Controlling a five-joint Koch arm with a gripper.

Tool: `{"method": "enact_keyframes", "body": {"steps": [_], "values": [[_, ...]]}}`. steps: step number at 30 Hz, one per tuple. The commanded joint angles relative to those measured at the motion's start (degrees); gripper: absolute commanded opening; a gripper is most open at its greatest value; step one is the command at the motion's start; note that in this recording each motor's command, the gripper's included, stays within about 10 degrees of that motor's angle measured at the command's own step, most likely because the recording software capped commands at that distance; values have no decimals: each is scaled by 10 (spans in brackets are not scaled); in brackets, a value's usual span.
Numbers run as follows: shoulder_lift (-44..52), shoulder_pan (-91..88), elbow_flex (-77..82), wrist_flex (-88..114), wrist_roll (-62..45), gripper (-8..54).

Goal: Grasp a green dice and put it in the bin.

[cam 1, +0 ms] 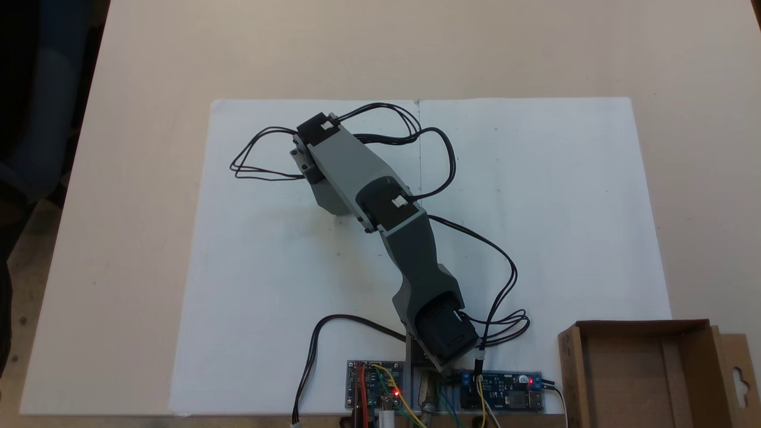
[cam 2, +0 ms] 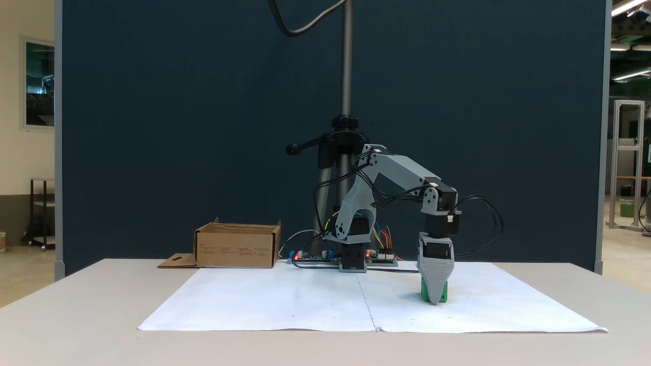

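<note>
In a fixed view from the side, the green dice point(cam 2: 443, 295) rests on the white paper, right of the arm's base. My gripper point(cam 2: 435, 300) points straight down over it, its tip at paper level. One grey ribbed jaw stands in front of the dice, with green showing on both sides of it. The other jaw is hidden behind, so the grip cannot be read. In the fixed view from above, the arm point(cam 1: 368, 196) covers the gripper and the dice. The bin point(cam 1: 572, 368), a low brown cardboard box, stands near the arm's base point(cam 2: 236, 249).
Two white paper sheets point(cam 1: 535, 208) cover the middle of the beige table. Circuit boards point(cam 1: 374, 392) with lit red LEDs and loose black cables point(cam 1: 505, 279) lie around the arm's base. A tripod pole point(cam 2: 346, 101) rises behind the base.
</note>
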Motion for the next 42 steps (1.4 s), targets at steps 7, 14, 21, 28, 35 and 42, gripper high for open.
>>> {"method": "enact_keyframes", "body": {"steps": [7,14,21,28,35,42], "values": [[11,-6,-3,-12,47,380],[14,-4,11,-10,47,243],[27,-2,20,-10,51,144],[77,47,25,-5,51,127],[155,184,25,-33,47,127],[231,356,25,-62,-12,127]]}}
